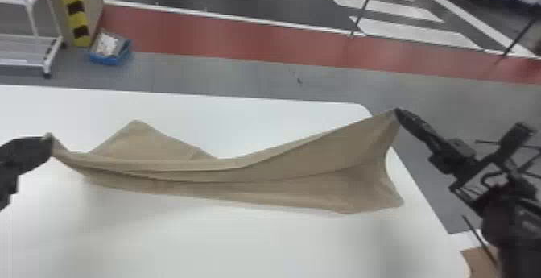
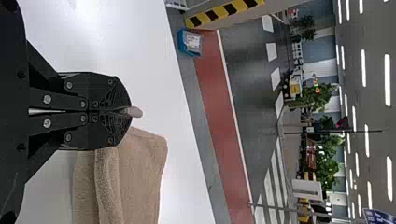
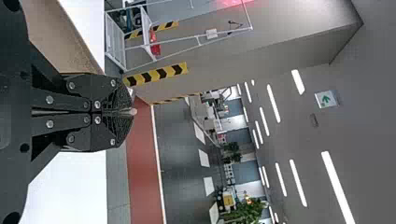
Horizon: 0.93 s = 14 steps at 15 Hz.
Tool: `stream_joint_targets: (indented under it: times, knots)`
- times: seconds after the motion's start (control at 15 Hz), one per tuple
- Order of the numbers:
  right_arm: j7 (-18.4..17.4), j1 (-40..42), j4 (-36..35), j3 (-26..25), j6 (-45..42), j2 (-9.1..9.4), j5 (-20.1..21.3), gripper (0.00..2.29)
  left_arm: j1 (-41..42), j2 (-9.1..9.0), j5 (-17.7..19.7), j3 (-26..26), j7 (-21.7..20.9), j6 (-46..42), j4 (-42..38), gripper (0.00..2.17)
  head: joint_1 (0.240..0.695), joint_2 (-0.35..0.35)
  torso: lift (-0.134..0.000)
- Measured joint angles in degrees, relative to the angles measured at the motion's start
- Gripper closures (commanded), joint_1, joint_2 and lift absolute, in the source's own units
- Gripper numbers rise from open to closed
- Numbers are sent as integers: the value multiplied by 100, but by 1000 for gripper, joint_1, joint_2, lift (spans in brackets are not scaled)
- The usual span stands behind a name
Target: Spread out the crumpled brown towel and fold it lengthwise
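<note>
"Nearest, the right arm (image 1: 511, 220) is running out of view, the right hand (image 1: 397, 112) pinching one corner of the brown towel (image 1: 298, 188)."

"And the left hand (image 1: 49, 137)?"

"Clamping another, its arm being cut off. The towel is sagging between them over the worktop (image 1: 241, 245), folds hiding some of it."

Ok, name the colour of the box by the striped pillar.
The box is blue, best seen in the head view.

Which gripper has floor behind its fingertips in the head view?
The right gripper, pinching the towel past the table edge there; the left gripper has table behind its fingertips.
</note>
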Motion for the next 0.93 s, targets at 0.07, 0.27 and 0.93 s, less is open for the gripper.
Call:
stream_joint_targets:
  times: [0.07,0.27,0.93]
  knots:
    - [-80,-180,119,164,-80,75,154,1332,-185,-1,9,-51,11,0,175,1180,695,-269,-124]
    - [-238,-1380,1375,653,-748,189,787,1332,-1292,1,96,-243,134,-108,1288,1180,655,-208,-124]
    - [-293,-4599,4125,919,-2040,40,1812,1332,-4117,2,1307,-257,223,-1727,4317,1177,366,-124,-124]
